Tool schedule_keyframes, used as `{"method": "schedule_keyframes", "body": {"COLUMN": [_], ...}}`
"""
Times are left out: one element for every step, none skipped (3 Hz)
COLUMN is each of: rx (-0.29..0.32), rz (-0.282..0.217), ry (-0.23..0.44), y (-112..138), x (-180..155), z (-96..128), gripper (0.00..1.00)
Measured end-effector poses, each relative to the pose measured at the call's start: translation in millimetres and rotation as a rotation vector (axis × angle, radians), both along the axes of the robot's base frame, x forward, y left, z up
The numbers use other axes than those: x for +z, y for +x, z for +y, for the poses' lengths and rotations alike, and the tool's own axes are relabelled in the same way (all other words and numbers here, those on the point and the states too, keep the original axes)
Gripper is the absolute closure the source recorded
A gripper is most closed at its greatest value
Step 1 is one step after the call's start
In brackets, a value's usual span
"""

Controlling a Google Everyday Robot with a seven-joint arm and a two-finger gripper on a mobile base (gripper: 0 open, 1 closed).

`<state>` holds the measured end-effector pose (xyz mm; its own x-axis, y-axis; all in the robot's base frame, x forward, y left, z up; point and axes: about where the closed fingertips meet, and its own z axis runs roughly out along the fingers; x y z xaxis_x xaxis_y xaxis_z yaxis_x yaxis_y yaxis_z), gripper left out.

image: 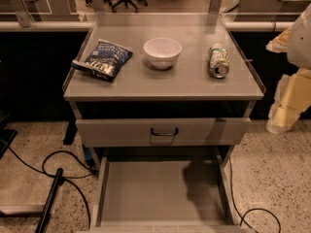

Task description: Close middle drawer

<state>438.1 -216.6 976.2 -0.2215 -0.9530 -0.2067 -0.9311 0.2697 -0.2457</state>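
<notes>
Your gripper [286, 103] hangs at the right edge of the view, beside the cabinet and well apart from any drawer; its jaws are spread wide. The middle drawer [146, 193] stands pulled far out below the top drawer [121, 131], its bare floor open to you and its front lying at the bottom edge of the view, largely cut off. That is your chief risk: you would be reaching for a front you can scarcely see. Push off-centre and the drawer will likely twist on its runners and jam. Come in too high and you bump the closed top drawer instead. Shove hard and the jolt may roll the can [218, 61], which seems to lie on its side on the tabletop [194, 84]. Mind too the cable [252, 212] on the floor at the right.
</notes>
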Motion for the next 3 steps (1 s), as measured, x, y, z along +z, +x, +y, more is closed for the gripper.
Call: {"method": "schedule_keyframes", "body": {"rx": [0.000,0.000,0.000], "rz": [0.000,0.000,0.000], "ry": [0.000,0.000,0.000], "y": [0.0,0.0,0.0], "x": [0.0,0.0,0.0], "z": [0.0,0.0,0.0], "gripper": [0.00,0.20,0.43]}}
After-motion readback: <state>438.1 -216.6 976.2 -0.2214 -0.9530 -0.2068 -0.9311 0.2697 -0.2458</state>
